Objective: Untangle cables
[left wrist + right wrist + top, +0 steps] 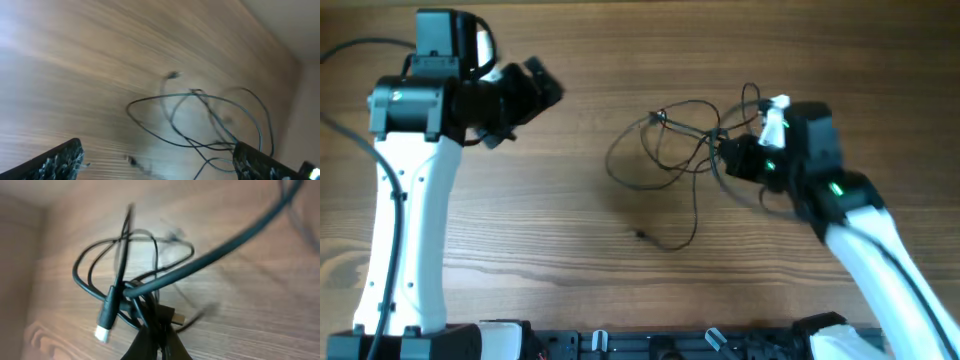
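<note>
Thin dark cables lie tangled in loose loops on the wooden table, mid-right in the overhead view; one plug end trails toward the front. My right gripper is shut on the cables at the right side of the tangle, lifting a bunch of strands; a plug with a silvery-white tip hangs just left of the fingers. My left gripper hovers open well left of the tangle, its fingers wide apart, with the cables ahead of it.
The wooden table spreads around the tangle. The left arm's white body stands along the left side, the right arm's white link at the lower right. A black rail runs along the front edge.
</note>
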Robot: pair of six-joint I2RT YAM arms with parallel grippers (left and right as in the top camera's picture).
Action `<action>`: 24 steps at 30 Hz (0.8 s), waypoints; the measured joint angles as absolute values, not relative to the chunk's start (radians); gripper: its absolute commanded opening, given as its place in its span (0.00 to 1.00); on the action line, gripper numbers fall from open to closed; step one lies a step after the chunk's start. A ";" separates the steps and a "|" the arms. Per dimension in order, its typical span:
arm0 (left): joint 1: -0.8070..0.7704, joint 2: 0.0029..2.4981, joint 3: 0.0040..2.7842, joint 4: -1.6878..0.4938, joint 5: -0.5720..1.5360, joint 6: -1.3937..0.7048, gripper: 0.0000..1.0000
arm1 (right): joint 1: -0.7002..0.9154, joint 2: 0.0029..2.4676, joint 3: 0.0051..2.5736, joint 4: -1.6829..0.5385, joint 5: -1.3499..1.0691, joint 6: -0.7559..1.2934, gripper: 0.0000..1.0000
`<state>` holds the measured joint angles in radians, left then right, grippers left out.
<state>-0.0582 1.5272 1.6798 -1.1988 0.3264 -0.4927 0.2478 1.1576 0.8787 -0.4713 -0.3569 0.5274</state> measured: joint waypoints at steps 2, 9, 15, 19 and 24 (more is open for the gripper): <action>-0.075 1.553 1.668 -1.168 0.462 -0.426 0.97 | 0.253 1.073 0.879 -0.492 -0.347 0.494 0.04; -0.153 1.689 1.659 -1.090 0.902 -0.173 0.91 | 0.253 0.963 0.878 -0.569 -0.331 0.420 0.04; -0.303 1.793 1.659 -0.993 0.999 -0.071 0.89 | 0.253 0.964 0.878 -0.587 -0.327 0.391 0.04; -0.404 1.868 1.658 -0.987 1.002 -0.060 0.64 | 0.253 0.964 0.878 -0.588 -0.327 0.387 0.04; -0.515 1.884 1.657 -0.974 0.671 -0.053 0.40 | 0.253 0.964 0.878 -0.587 -0.319 0.383 0.04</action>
